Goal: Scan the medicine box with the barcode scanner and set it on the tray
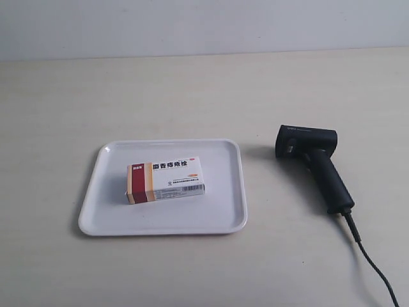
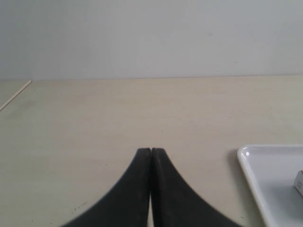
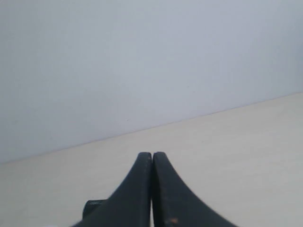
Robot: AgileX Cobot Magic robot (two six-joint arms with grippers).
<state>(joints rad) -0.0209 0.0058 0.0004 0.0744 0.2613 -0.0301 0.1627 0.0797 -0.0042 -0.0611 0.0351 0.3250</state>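
Observation:
The medicine box [image 1: 165,180], white with a dark red and tan band at one end, lies flat inside the white tray [image 1: 102,211]. To the tray's right the black barcode scanner [image 1: 314,165] lies on the table, its cable [image 1: 370,262] trailing toward the near edge. No arm shows in the exterior view. My left gripper [image 2: 151,150] is shut and empty over bare table, with the tray's corner [image 2: 265,175] and a sliver of the box [image 2: 299,182] beside it. My right gripper [image 3: 152,154] is shut and empty; a bit of the scanner [image 3: 92,207] peeks out behind one finger.
The pale wooden table [image 1: 192,96] runs back to a plain light wall [image 1: 204,25]. A table edge [image 2: 16,93] shows in the left wrist view.

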